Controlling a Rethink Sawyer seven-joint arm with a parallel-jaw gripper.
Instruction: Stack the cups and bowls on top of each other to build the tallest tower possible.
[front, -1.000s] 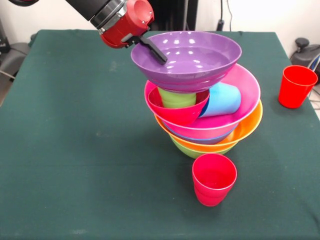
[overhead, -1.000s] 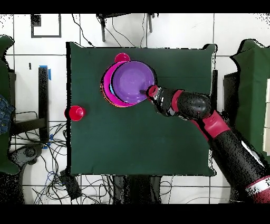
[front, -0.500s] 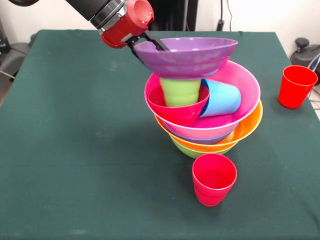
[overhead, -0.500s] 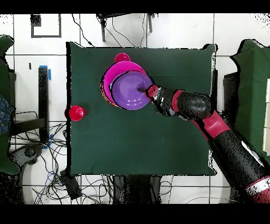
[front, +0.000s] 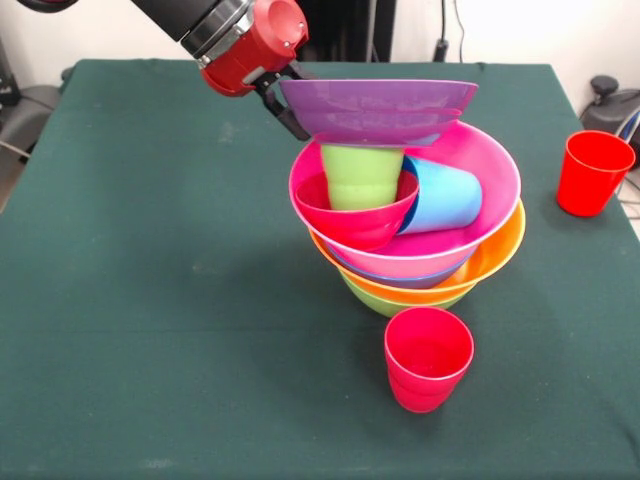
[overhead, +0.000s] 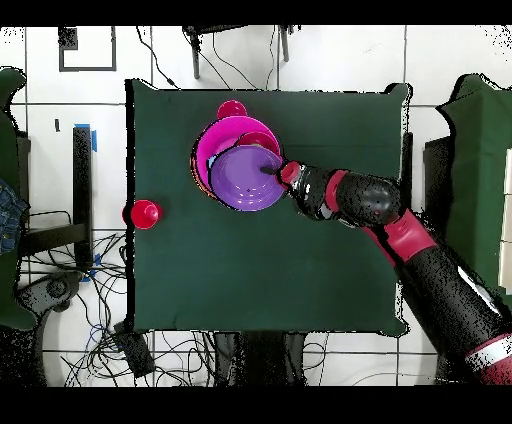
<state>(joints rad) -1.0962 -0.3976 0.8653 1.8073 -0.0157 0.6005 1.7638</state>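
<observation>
So the purple bowl (front: 378, 108) sits level on the lime green cup (front: 361, 176), up inside the tower (front: 440, 262) mid-tabletop (front: 150, 300); end effector (front: 285, 100) is pinching its rim; one red cup (front: 428, 358) just beside the tower, another (front: 593, 172) well apart.

You see a dark green counter (front: 150, 300) that fills most of the front view. Three things sit right on it. In the middle stands the tower (front: 420, 270), a pile of bowls; its bottom bowl is lime green, and that one touches the counter. Just below the pile, low in the frame, a red cup (front: 428, 358) stands upright with its mouth up. Another red cup (front: 594, 172) stands upright near the right edge, well apart from the pile. In the overhead view this cup (overhead: 143, 214) sits at the counter's left edge.
</observation>
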